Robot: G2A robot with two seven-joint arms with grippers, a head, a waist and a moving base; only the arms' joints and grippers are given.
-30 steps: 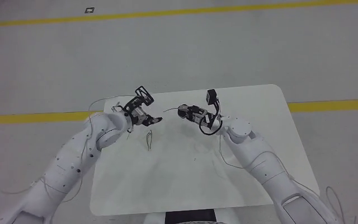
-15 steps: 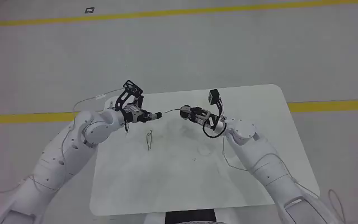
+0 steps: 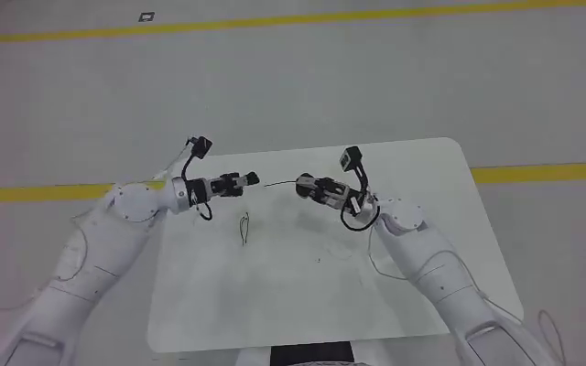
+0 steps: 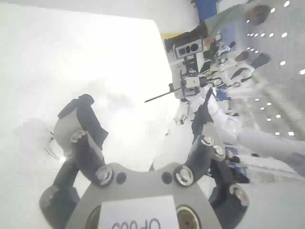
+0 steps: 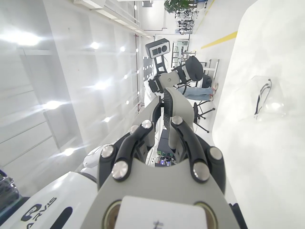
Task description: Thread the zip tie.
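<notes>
Over the white table (image 3: 412, 265), near its far edge, the right gripper (image 3: 301, 186) pinches the zip tie (image 3: 280, 183) — tip toward the left gripper's spread jaws. Yellow lines (image 3: 275, 20) cross the grey floor (image 3: 366, 82) beyond.

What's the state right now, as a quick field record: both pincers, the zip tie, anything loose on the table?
left pincer: open, empty, facing the right arm
right pincer: shut on zip tie
zip tie: straight, above the table, free end pointing at left pincer, apart from it
loose ties: lying on table, nearer left arm
threading: not yet done
</notes>
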